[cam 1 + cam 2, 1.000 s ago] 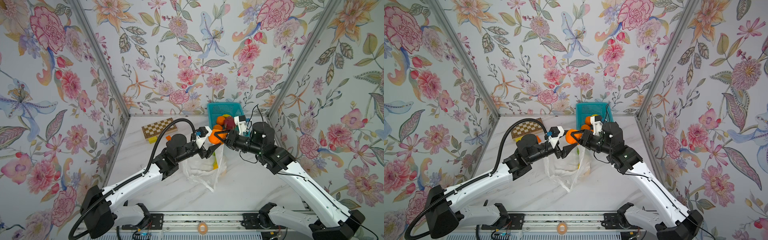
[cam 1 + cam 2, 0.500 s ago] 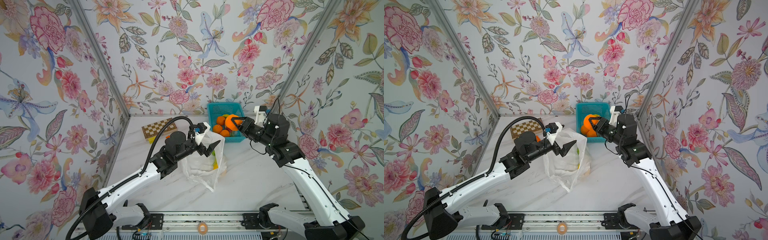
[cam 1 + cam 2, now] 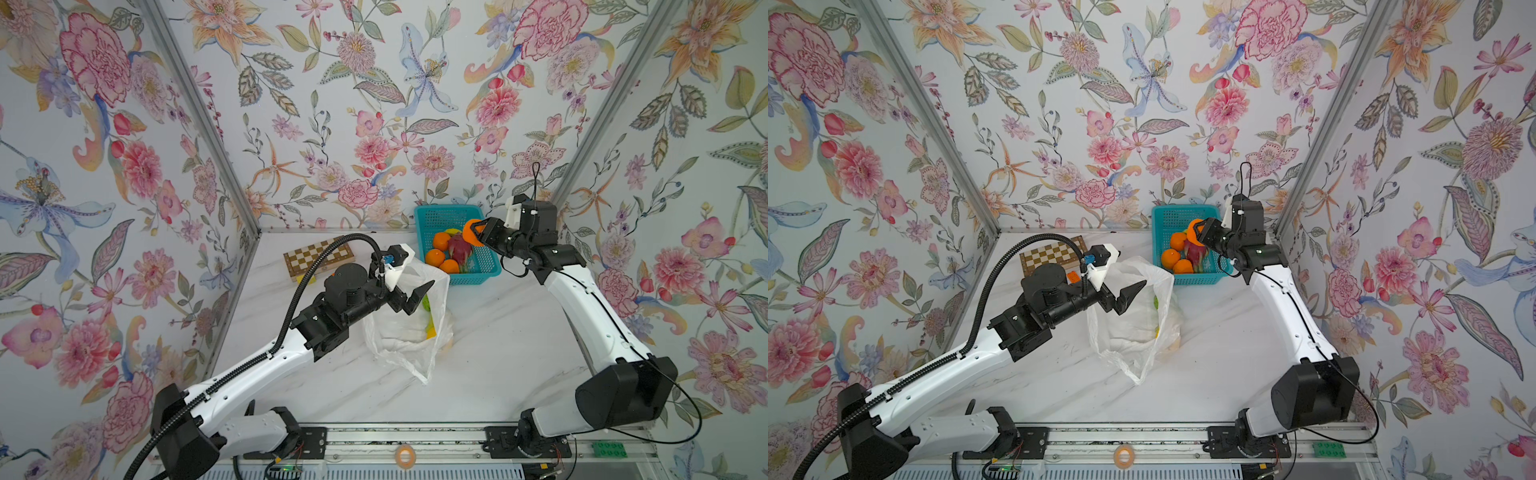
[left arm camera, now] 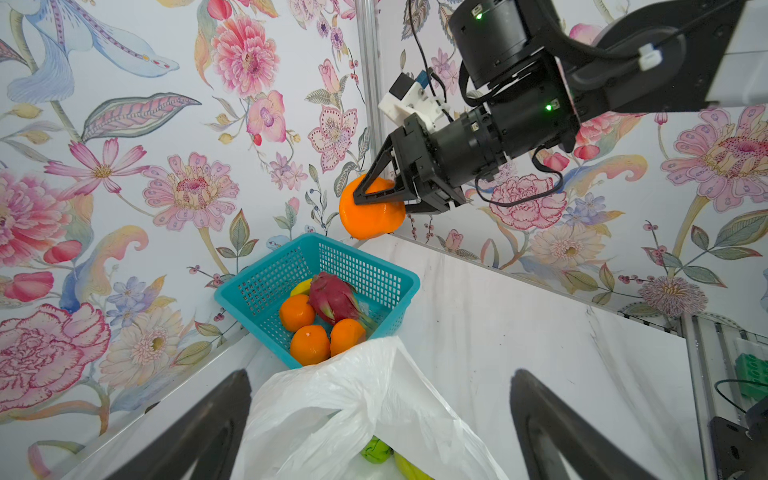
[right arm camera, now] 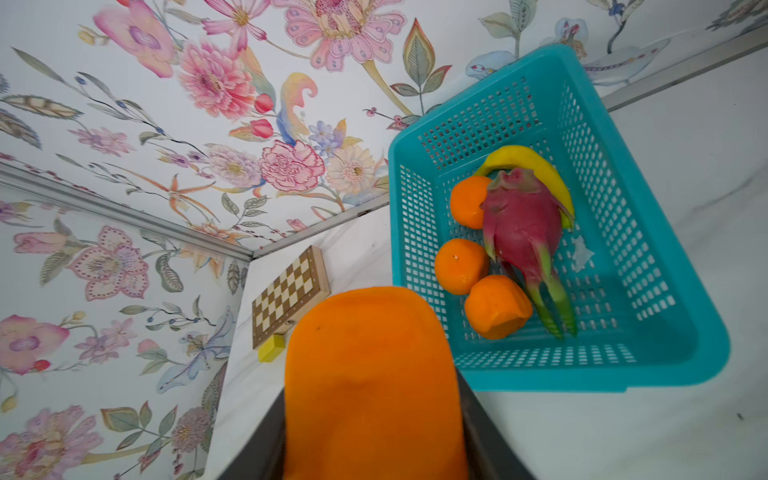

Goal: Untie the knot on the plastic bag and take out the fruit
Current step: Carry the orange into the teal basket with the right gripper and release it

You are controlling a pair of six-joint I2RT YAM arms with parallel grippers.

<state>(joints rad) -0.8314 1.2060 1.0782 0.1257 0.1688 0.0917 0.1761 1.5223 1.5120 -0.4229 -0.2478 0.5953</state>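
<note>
Orange (image 5: 374, 374) clasped in my right gripper (image 4: 374, 208), raised above the teal basket (image 3: 432, 214).
I should centre and lower it before letting go. My left gripper (image 3: 417, 297) hangs spread wide over the open plastic bag (image 3: 399, 332).

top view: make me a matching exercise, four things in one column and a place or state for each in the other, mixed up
1 dragon fruit
2 chessboard
3 right pincer
4 left pincer

a open over the plastic bag
b in the teal basket
c shut on an orange
d flat on the table, outside the basket

Pairs: 1-b, 2-d, 3-c, 4-a
</note>
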